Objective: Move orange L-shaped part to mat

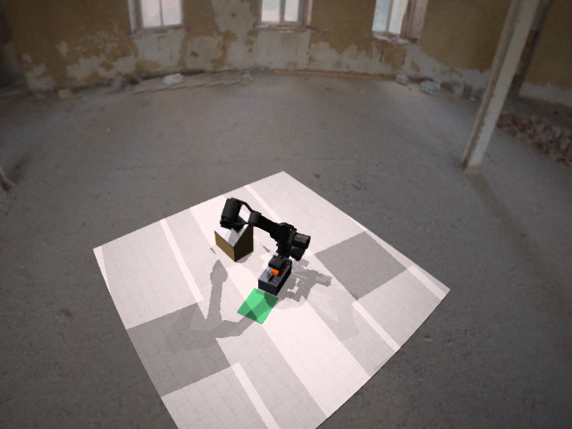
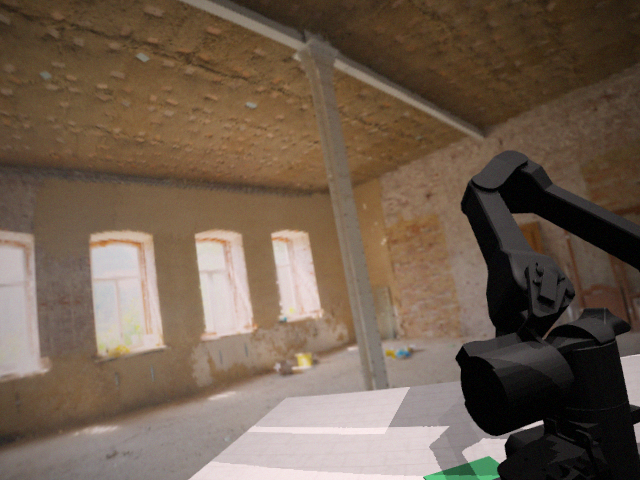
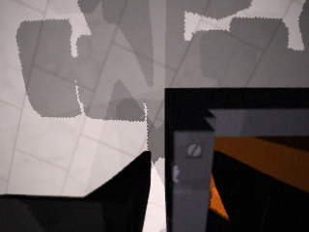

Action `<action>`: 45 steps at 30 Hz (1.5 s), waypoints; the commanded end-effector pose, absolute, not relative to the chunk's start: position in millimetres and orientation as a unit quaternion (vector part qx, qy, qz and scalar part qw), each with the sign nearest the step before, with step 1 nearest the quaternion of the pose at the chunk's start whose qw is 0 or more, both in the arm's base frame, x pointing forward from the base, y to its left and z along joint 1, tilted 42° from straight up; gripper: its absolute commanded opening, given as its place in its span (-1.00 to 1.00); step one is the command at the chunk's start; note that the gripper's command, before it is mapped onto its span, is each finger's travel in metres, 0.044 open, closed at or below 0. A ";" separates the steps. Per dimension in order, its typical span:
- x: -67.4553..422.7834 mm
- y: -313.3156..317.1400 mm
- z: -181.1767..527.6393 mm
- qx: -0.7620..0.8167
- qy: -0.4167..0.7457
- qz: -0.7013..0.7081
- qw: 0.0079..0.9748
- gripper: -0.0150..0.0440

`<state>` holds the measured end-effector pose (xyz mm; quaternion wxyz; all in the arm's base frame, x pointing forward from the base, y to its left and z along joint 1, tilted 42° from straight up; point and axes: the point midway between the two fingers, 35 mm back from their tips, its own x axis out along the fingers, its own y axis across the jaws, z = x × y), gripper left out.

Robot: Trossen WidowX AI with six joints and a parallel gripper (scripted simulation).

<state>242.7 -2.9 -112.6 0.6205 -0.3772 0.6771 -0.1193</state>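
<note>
The orange part [image 3: 263,159] is mostly hidden behind the claw [image 3: 203,193] in the wrist view.
</note>
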 end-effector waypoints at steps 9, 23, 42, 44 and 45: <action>242.4 -3.0 -112.7 -0.378 0.677 -0.119 0.620 0.12; 235.4 12.0 -110.2 -0.381 0.680 -0.121 0.615 0.12; 237.6 67.3 -35.7 -0.384 0.678 -0.118 0.616 0.12; 237.6 67.3 -35.7 -0.384 0.678 -0.118 0.616 0.12; 237.6 67.3 -35.7 -0.384 0.678 -0.118 0.616 0.12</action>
